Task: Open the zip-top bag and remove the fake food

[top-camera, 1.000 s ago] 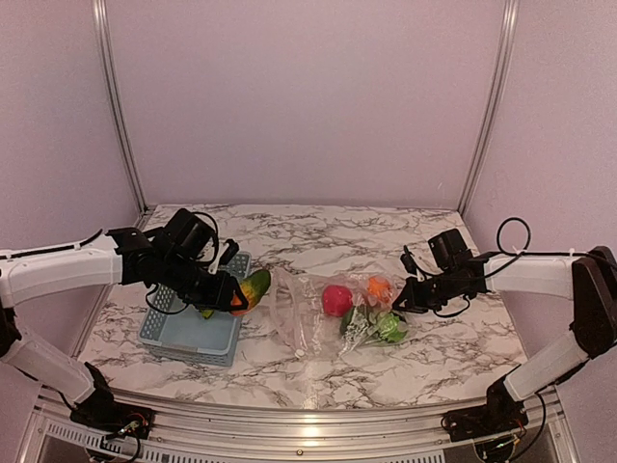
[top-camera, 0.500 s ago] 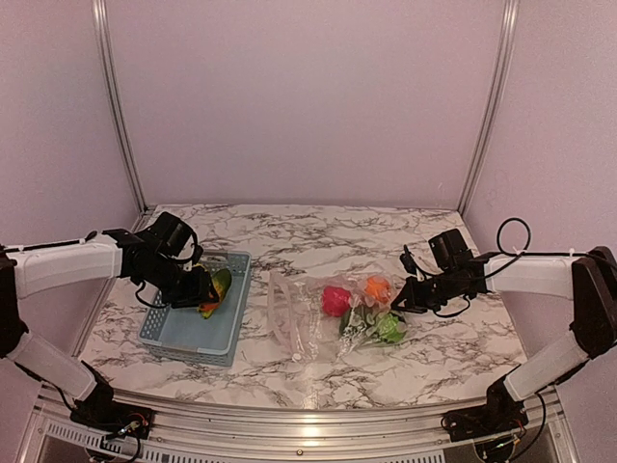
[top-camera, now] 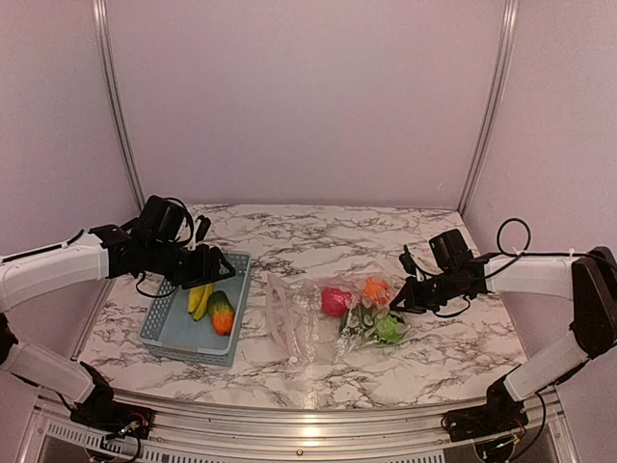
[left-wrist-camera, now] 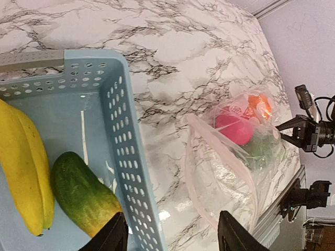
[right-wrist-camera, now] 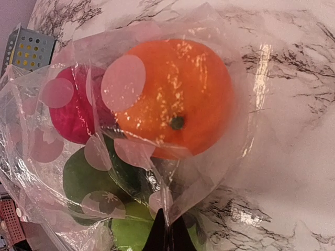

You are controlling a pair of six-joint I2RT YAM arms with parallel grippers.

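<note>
risk 1: right gripper [right-wrist-camera: 166,238] pinches only a thin fold of the zip-top bag [top-camera: 307,326] at its closed end. A tug from the mouth side could slip the film out, and the whole bag would drag.
risk 2: the mouth faces the basket [top-camera: 189,351] but the film sags. A finger going in could snag the wall and fold the opening shut.
risk 3: red fruit [top-camera: 335,301], orange [top-camera: 377,287] and green pepper [top-camera: 389,329] are glossy and round, so they likely squirt out of a shallow pinch.
left gripper [left-wrist-camera: 172,238]: fingers spread wide, holding nothing, hovering over the basket's right wall.
right fingers: closed together on bag film, just beside the orange.
bag: lies on the table [top-camera: 443,357] between basket and right gripper, food inside.
in basket: banana [top-camera: 200,297], orange-green piece [top-camera: 222,313].
</note>
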